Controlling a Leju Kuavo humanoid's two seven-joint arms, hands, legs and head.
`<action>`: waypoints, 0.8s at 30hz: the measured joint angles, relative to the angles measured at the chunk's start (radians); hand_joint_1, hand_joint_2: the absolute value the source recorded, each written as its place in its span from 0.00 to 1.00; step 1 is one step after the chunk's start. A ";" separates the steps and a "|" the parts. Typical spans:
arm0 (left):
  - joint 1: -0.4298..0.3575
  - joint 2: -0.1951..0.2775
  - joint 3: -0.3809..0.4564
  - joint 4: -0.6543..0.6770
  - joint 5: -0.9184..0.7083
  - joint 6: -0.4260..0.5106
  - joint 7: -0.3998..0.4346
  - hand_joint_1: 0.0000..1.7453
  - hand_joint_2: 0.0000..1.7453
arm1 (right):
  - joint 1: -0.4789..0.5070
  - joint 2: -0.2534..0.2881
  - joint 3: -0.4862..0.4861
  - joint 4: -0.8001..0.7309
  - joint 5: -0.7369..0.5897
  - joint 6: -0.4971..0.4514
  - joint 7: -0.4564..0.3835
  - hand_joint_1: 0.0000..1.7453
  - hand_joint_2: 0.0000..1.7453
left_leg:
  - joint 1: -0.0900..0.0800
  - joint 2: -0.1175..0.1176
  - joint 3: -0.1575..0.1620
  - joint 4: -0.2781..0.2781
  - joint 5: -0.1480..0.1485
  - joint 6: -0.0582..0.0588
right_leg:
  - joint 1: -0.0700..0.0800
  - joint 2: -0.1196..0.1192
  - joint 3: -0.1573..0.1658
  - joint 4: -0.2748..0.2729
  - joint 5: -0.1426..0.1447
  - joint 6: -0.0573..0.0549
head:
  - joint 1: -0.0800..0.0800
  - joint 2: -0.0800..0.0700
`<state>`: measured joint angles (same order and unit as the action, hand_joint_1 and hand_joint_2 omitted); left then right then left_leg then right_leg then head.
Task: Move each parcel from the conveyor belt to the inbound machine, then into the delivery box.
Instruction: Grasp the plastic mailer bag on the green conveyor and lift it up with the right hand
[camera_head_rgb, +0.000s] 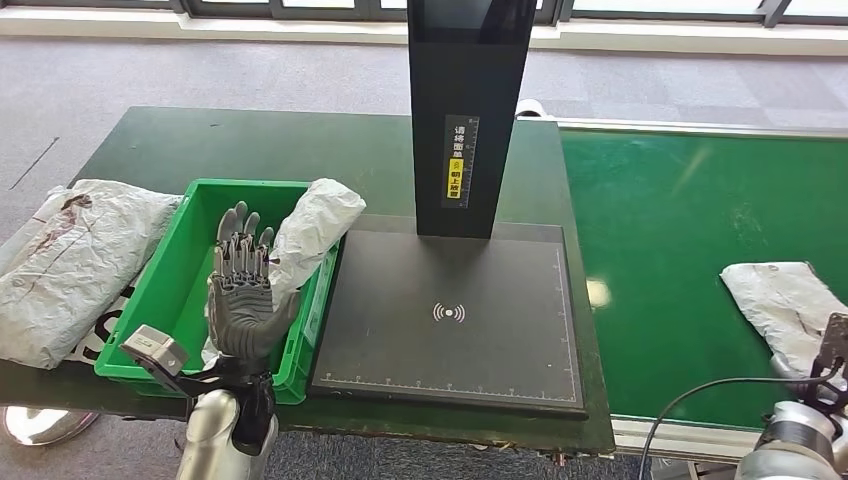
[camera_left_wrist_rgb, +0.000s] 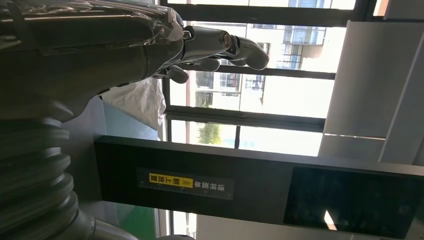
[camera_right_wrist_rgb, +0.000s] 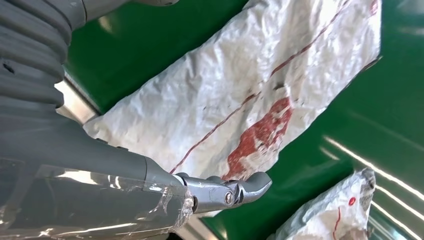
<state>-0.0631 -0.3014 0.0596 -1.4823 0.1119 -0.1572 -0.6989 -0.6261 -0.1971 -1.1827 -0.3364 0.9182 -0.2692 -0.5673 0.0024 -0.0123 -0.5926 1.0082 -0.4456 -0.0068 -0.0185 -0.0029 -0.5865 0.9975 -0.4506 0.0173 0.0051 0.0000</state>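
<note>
Nearest, dark green surface (camera_head_rgb: 160, 140) carrying everything, with the inbound machine (camera_head_rgb: 450, 310) as landmark: a flat black scan plate with a white wireless mark and a ruler scale along its near edge, a tall black column (camera_head_rgb: 468, 110) rising at its far side, yellow label on the column face. Left of the machine, touching its edge, a green delivery box (camera_head_rgb: 165, 270). Left hand (camera_head_rgb: 240, 295) raised over the box, held upright, fingers (camera_head_rgb: 240, 250) straight and spread apart, holding nothing. Just beyond the hand, a white crumpled parcel (camera_head_rgb: 315, 225) leaning on the box's machine-side rim, one end inside, the other poking out above the wall. Left of the box, a larger parcel (camera_head_rgb: 70, 265) in wrinkled white plastic with dark red marks, lying flat on the surface and stopping short of its near edge.

Right of the machine, bright green conveyor belt (camera_head_rgb: 680, 250), glossy with window glare, silver-edged. Near its front right, another white parcel (camera_right_wrist_rgb: 240, 100): creased plastic film, thin red lines and a red blotch printed on it. Right hand (camera_right_wrist_rgb: 220, 192) hovering just over that parcel, thumb extended; cannot tell how the remaining fingers sit or whether anything is touched. A further small parcel (camera_right_wrist_rgb: 330, 210) nearby on the belt.

Beyond the surface, grey carpet floor (camera_head_rgb: 200, 70), then a row of dark-framed windows (camera_left_wrist_rgb: 250, 100) with daylight and buildings outside.
</note>
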 joint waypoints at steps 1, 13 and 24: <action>0.000 0.000 0.000 0.002 -0.003 0.000 0.000 0.00 1.00 | -0.008 0.000 0.000 0.004 -0.006 0.007 -0.001 0.00 1.00 | 0.000 0.000 0.000 0.000 0.000 0.000 | 0.000 0.000 0.000 0.000 0.000 0.000 | 0.000 0.000; -0.001 0.000 0.003 0.017 -0.018 0.002 0.000 0.00 1.00 | -0.023 0.009 0.097 0.038 0.254 -0.118 0.405 0.00 1.00 | 0.000 0.000 0.000 0.000 0.000 0.000 | 0.000 0.000 0.000 0.000 0.000 0.000 | 0.000 0.000; 0.005 0.000 0.003 0.016 -0.020 0.039 0.000 0.00 1.00 | -0.010 0.009 0.270 0.045 0.429 -0.179 0.609 0.00 1.00 | 0.000 0.000 0.000 0.000 0.000 0.000 | 0.000 0.000 0.000 0.000 0.000 0.000 | 0.000 0.000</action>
<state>-0.0579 -0.3014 0.0626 -1.4665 0.0921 -0.1181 -0.6992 -0.6359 -0.1880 -0.9129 -0.2911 1.3476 -0.4487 0.0419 0.0025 -0.0128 -0.5928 1.0082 -0.4456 -0.0067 -0.0184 -0.0032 -0.5864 0.9977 -0.4507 0.0173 0.0053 0.0000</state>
